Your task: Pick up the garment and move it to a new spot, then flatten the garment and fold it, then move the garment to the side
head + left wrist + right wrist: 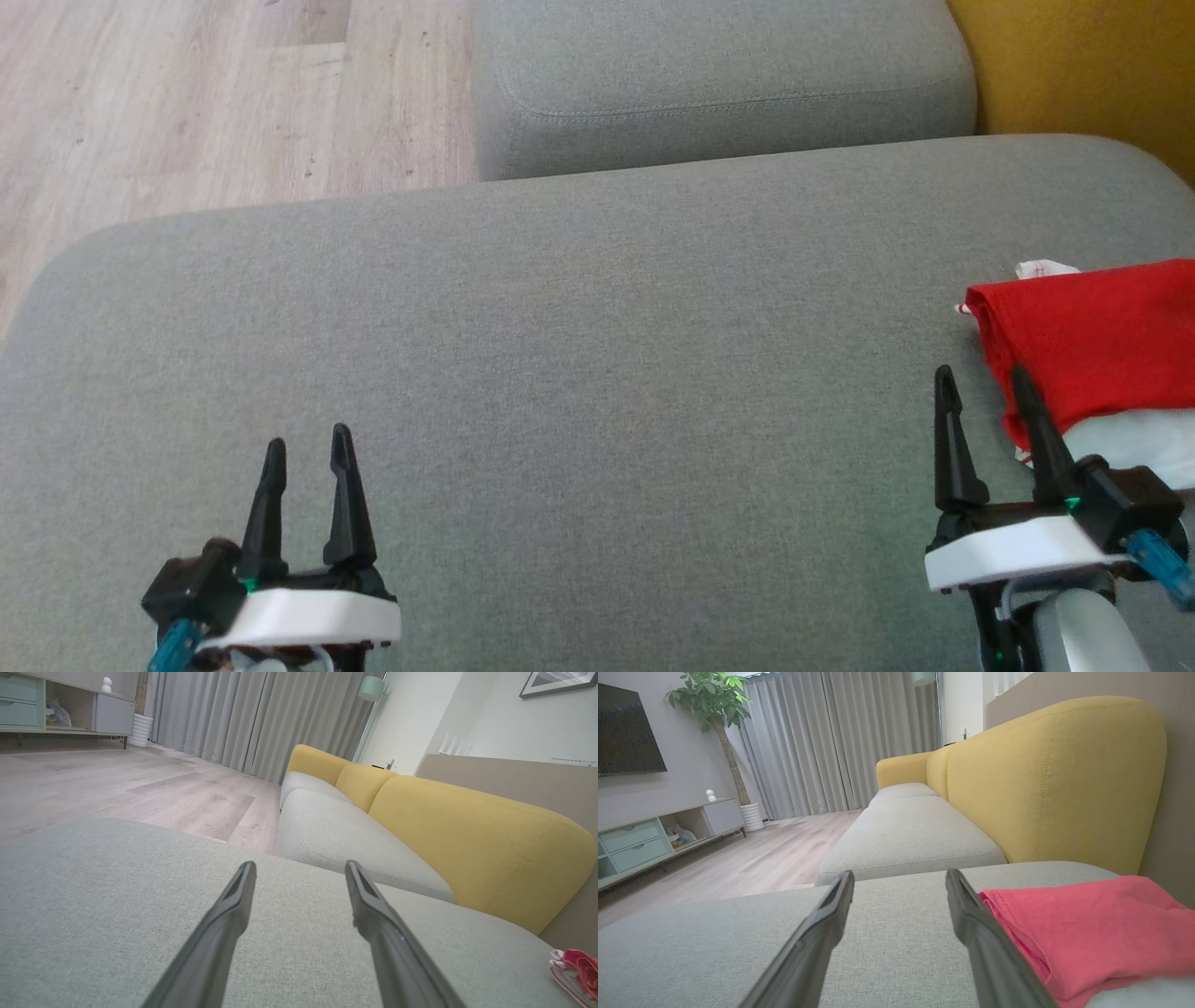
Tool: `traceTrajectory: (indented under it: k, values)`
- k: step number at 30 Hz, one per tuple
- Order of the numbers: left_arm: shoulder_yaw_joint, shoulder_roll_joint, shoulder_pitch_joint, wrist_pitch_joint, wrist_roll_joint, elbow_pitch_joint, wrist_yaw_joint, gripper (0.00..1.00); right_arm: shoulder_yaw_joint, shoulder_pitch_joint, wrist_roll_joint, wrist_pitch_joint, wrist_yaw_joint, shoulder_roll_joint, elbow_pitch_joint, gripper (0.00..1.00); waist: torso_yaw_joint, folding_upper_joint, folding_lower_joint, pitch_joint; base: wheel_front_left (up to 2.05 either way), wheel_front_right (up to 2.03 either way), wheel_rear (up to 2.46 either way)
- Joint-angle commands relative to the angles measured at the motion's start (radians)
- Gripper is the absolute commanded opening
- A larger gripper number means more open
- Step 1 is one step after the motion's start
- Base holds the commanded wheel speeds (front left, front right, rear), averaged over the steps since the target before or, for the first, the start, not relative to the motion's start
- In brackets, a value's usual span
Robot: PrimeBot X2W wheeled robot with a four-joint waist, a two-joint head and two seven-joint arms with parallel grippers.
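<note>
Garment (pixel 1092 345) lay folded at the far right of the grey seat cushion (pixel 597 355), near the yellow backrest (pixel 1045 779). Red layer on top, paler white fabric showing beneath at the near side. A small white tab (pixel 1044 269) with red marks poked out at its far edge; any print on it was too small to read. Right gripper (pixel 982 373) sat just beside the garment's left edge, jaws spread wide, holding nothing; contact with the cloth could not be told. Left gripper (pixel 308 446) was well apart, low over the cushion, jaws likewise wide and empty.
</note>
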Motion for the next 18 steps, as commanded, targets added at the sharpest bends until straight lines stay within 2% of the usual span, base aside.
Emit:
traceTrajectory:
  k: [1, 9, 10, 13, 18]
  values:
    - [0.029, 0.003, -0.027, -0.005, -0.002, -0.025, 0.0, 1.0, 0.026, -0.019, 0.004, -0.011, -0.001, -0.006, -0.036, 1.0, 0.0, 0.0, 0.0, 0.0, 0.0, 0.0, 0.0]
    - [0.037, 0.003, -0.029, -0.005, -0.012, -0.012, 0.009, 1.0, 0.03, -0.019, 0.012, -0.011, -0.001, -0.006, -0.033, 1.0, 0.003, 0.0, 0.0, -0.007, 0.0, 0.0, 0.0]
    - [0.002, 0.0, 0.0, 0.0, -0.009, 0.018, 0.01, 0.0, 0.005, 0.0, 0.009, 0.0, 0.0, 0.0, 0.0, 0.0, 0.004, 0.0, 0.0, -0.007, 0.0, 0.0, 0.0]
    - [0.0, -0.001, 0.01, 0.001, -0.01, 0.063, 0.009, 0.0, 0.007, 0.011, 0.009, 0.002, 0.0, 0.001, 0.046, 0.0, 0.004, 0.0, 0.0, -0.007, 0.0, 0.0, 0.0]
    - [0.01, -0.001, 0.004, 0.017, -0.057, 0.062, 0.007, 0.0, 0.002, 0.006, 0.067, 0.017, 0.0, 0.0, 0.046, 0.0, 0.004, 0.0, 0.0, -0.006, 0.0, 0.0, 0.0]
